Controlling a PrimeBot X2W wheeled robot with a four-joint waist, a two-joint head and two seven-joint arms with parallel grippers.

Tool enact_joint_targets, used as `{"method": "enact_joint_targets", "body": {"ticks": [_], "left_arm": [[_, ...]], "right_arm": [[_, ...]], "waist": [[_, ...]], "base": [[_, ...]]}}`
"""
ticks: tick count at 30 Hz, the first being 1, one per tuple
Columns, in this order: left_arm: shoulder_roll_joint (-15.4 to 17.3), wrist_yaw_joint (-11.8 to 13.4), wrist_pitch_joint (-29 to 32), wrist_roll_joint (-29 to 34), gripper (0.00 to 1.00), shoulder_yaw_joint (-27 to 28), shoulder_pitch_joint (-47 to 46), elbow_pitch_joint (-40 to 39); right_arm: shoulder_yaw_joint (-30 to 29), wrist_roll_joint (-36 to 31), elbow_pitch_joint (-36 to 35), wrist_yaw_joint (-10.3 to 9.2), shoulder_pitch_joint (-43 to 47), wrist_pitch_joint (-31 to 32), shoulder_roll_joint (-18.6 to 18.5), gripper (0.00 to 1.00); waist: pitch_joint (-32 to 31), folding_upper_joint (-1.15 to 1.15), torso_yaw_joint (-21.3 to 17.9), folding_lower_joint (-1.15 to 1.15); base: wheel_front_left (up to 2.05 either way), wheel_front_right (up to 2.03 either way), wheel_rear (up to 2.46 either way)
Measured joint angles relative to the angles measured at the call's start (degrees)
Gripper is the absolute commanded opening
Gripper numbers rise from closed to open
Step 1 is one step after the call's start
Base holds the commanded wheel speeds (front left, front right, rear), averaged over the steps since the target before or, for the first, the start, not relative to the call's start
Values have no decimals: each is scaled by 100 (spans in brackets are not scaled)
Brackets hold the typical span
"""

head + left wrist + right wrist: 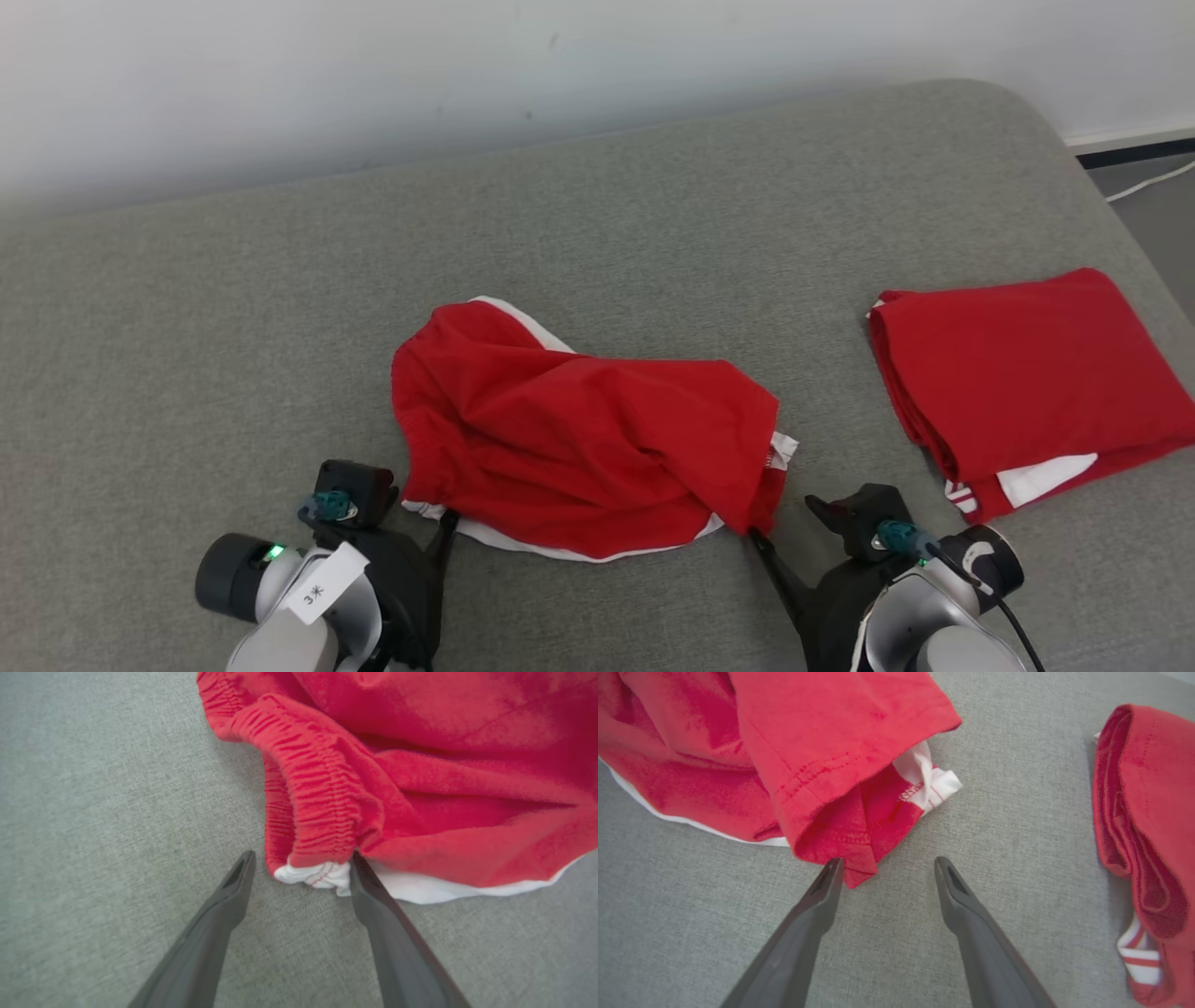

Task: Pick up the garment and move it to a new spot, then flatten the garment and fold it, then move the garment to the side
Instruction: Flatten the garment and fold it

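Listing from the left: left gripper (302, 858), jaws spread and empty, fingertips straddling the elastic waistband corner. Next, the garment (579, 448), red shorts with white trim, crumpled at mid-cushion (653, 215) towards the near edge. Its long axis runs across the head view, waistband end left, leg hem right. Right gripper (888, 863), jaws spread and empty, one tip touching the hem corner. Far right, well apart: folded red garment (1018, 373). Status, judged: flattening, folding and side placement outstanding; both corners look lined up for grasping.
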Motion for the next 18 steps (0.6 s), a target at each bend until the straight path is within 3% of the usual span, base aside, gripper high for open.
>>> {"method": "enact_joint_targets", "body": {"ticks": [8,9,10,11,12,18], "left_arm": [[-230,-42,-189,-1,100,-48,-250,316],[-247,-44,-221,-2,88,-48,-252,350],[-272,-68,-256,-4,58,-45,-263,397],[-301,-78,-288,-7,16,-43,-296,452],[-316,-83,-303,-8,0,-42,-341,490],[-393,-85,-530,-64,0,29,-386,634]], "right_arm": [[180,-16,280,82,-244,-14,43,100],[179,-15,327,82,-280,-16,42,75],[177,-15,385,94,-322,-22,41,46],[176,-14,411,110,-344,-47,37,14],[181,-14,427,123,-359,-69,38,0],[215,87,445,151,-494,-227,93,0]], "waist": [[155,-1,289,0],[166,-1,323,0],[175,-1,353,-1],[182,-1,382,-1],[187,-1,409,-1],[153,-1,485,0]], "base": [[0,0,0],[0,0,0],[0,0,0],[0,0,0],[0,0,0],[0,0,0]]}}
